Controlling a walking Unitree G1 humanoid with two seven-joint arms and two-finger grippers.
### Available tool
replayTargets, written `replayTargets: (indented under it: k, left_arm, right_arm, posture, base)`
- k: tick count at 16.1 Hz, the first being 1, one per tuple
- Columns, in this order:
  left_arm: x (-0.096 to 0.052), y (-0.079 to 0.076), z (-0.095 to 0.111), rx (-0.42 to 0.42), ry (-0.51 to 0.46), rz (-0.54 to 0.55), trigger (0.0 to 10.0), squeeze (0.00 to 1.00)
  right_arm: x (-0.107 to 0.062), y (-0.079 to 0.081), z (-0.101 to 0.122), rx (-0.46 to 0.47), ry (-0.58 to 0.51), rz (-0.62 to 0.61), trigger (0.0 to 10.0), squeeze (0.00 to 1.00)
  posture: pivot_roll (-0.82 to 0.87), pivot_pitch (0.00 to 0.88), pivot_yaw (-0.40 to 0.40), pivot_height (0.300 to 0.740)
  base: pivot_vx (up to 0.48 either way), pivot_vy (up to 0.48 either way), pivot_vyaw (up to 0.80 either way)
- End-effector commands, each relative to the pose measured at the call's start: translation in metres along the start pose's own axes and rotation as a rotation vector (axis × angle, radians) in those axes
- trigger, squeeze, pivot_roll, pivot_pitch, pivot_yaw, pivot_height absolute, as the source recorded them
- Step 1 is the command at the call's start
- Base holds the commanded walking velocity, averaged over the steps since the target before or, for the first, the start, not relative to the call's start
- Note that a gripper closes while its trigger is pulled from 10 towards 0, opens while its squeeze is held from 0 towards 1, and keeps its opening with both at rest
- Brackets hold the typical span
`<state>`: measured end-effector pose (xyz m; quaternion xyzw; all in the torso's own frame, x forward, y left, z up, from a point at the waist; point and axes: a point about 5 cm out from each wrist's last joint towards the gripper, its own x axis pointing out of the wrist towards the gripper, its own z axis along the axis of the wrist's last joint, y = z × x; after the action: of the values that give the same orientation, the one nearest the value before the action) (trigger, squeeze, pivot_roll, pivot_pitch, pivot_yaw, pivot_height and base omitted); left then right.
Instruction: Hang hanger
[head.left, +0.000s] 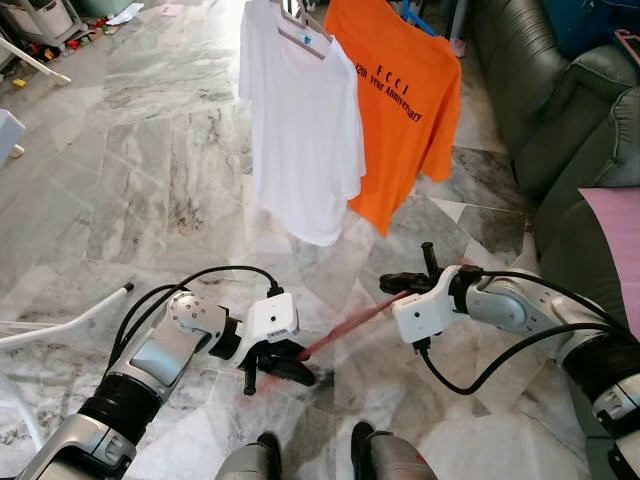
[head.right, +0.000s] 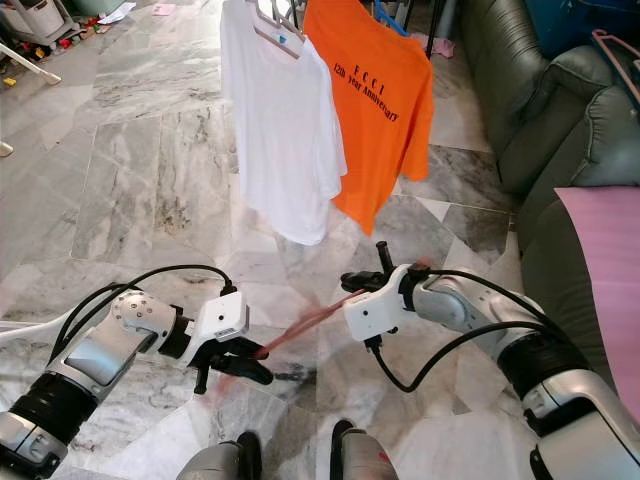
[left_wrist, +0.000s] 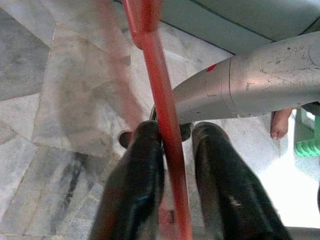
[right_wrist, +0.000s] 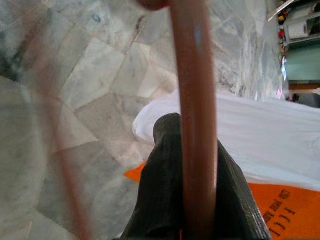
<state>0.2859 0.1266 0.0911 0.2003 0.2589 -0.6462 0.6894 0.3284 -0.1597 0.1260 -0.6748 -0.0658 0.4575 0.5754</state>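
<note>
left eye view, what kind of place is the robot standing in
Most likely a home living area used for drying laundry: a grey marble floor, a dark green sofa on the right, and a white T-shirt and an orange T-shirt hanging on hangers.

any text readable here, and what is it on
"F C C I" on the orange shirt, top line, letters small and partly uncertain.
"12th year Anniversary" on the orange shirt, second line.
White shirt: no print seen.
Nothing else carries readable text.
</note>
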Motion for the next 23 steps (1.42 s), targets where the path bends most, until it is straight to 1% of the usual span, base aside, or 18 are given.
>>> replayTargets:
  k: [1, 2, 3, 4, 7, 9, 10, 11, 12, 13, 15, 17, 18, 19, 20, 21, 22, 23]
  left_arm:
    - [0.001, 0.000, -0.002, 0.001, 0.002, 0.016, 10.0, 1.00]
    - [0.001, 0.001, -0.002, -0.001, -0.001, 0.020, 10.0, 1.00]
    - [0.002, 0.008, 0.004, 0.009, -0.041, 0.095, 10.0, 1.00]
    - [0.003, 0.011, 0.006, 0.015, -0.059, 0.120, 10.0, 1.00]
    - [0.001, 0.015, 0.011, 0.015, -0.099, 0.157, 10.0, 1.00]
    - [0.000, 0.016, 0.009, 0.022, -0.093, 0.172, 10.0, 1.00]
    - [-0.002, 0.022, 0.011, 0.048, -0.103, 0.226, 10.0, 1.00]
    - [-0.003, 0.028, 0.014, 0.048, -0.127, 0.294, 10.0, 1.00]
    - [-0.007, 0.037, 0.020, 0.041, -0.178, 0.389, 10.0, 1.00]
    - [-0.010, 0.041, 0.023, 0.017, -0.207, 0.430, 10.0, 1.00]
    - [-0.020, 0.050, 0.030, -0.006, -0.319, 0.550, 10.0, 1.00]
    - [-0.024, 0.052, 0.030, -0.012, -0.367, 0.599, 10.0, 1.00]
    - [-0.025, 0.052, 0.030, -0.009, -0.375, 0.608, 10.0, 1.00]
    - [-0.032, 0.059, 0.032, -0.008, -0.409, 0.714, 10.0, 1.00]
    - [-0.041, 0.066, 0.034, -0.029, -0.451, 0.813, 10.0, 1.00]
    - [-0.048, 0.071, 0.035, -0.064, -0.495, 0.893, 10.0, 1.00]
    - [-0.057, 0.076, 0.034, -0.103, -0.537, 0.986, 10.0, 1.00]
    - [-0.061, 0.077, 0.033, -0.132, -0.564, 1.022, 10.0, 1.00]
  right_arm:
    - [-0.004, -0.004, -0.004, -0.004, 0.012, -0.015, 0.0, 0.00]
    - [-0.004, -0.004, -0.004, -0.001, 0.013, -0.016, 0.0, 0.00]
    - [-0.004, -0.004, -0.005, 0.006, 0.020, -0.017, 0.0, 0.00]
    - [-0.004, -0.003, -0.006, 0.015, 0.023, -0.020, 0.0, 0.00]
    - [-0.005, -0.001, -0.007, 0.046, 0.029, -0.032, 0.0, 0.00]
    - [-0.005, 0.000, -0.008, 0.069, 0.037, -0.043, 0.0, 0.00]
    - [-0.005, 0.000, -0.010, 0.083, 0.047, -0.051, 0.0, 0.00]
    - [-0.006, 0.001, -0.012, 0.101, 0.057, -0.058, 0.0, 0.00]
    - [-0.007, 0.004, -0.014, 0.129, 0.072, -0.068, 0.0, 0.00]
    - [-0.008, 0.005, -0.015, 0.146, 0.079, -0.074, 0.0, 0.00]
    - [-0.009, 0.015, -0.016, 0.217, 0.108, -0.093, 0.0, 0.00]
    - [-0.009, 0.022, -0.017, 0.257, 0.130, -0.098, 0.0, 0.00]
    - [-0.009, 0.023, -0.017, 0.264, 0.134, -0.099, 0.0, 0.00]
    - [-0.008, 0.026, -0.017, 0.293, 0.144, -0.107, 0.0, 0.00]
    - [-0.007, 0.030, -0.016, 0.325, 0.152, -0.115, 0.0, 0.00]
    - [-0.005, 0.034, -0.014, 0.364, 0.163, -0.121, 0.0, 0.00]
    - [-0.004, 0.040, -0.014, 0.427, 0.178, -0.138, 0.0, 0.00]
    - [-0.003, 0.043, -0.012, 0.450, 0.183, -0.140, 0.0, 0.00]
  posture:
    - [-0.06, 0.246, 0.040, 0.740]
    - [-0.06, 0.246, 0.040, 0.740]
    - [-0.06, 0.247, 0.040, 0.740]
    - [-0.06, 0.247, 0.040, 0.740]
    - [-0.06, 0.249, 0.042, 0.740]
    - [-0.05, 0.249, 0.045, 0.740]
    - [-0.05, 0.248, 0.046, 0.740]
    - [-0.05, 0.248, 0.046, 0.740]
    - [-0.05, 0.248, 0.044, 0.740]
    - [-0.05, 0.249, 0.044, 0.740]
    - [-0.05, 0.249, 0.044, 0.740]
    - [-0.05, 0.249, 0.044, 0.740]
    - [-0.05, 0.249, 0.044, 0.740]
    - [-0.05, 0.250, 0.046, 0.740]
    - [-0.05, 0.250, 0.045, 0.740]
    - [-0.05, 0.250, 0.044, 0.740]
    - [-0.05, 0.249, 0.044, 0.740]
    - [-0.05, 0.247, 0.042, 0.740]
  base:
    - [0.000, 0.000, 0.00]
    - [0.000, 0.000, 0.00]
    - [0.000, 0.000, 0.00]
    - [0.000, 0.000, 0.00]
    - [0.000, 0.000, 0.00]
    - [0.000, 0.000, 0.00]
    - [0.000, 0.000, 0.00]
    - [0.000, 0.000, 0.00]
    - [0.000, 0.000, 0.00]
    - [0.000, 0.000, 0.00]
    - [0.000, 0.000, 0.00]
    - [0.000, 0.000, 0.00]
    - [0.000, 0.000, 0.00]
    - [0.000, 0.000, 0.00]
    - [0.000, 0.000, 0.00]
    - [0.000, 0.000, 0.00]
    - [0.000, 0.000, 0.00]
    - [0.000, 0.000, 0.00]
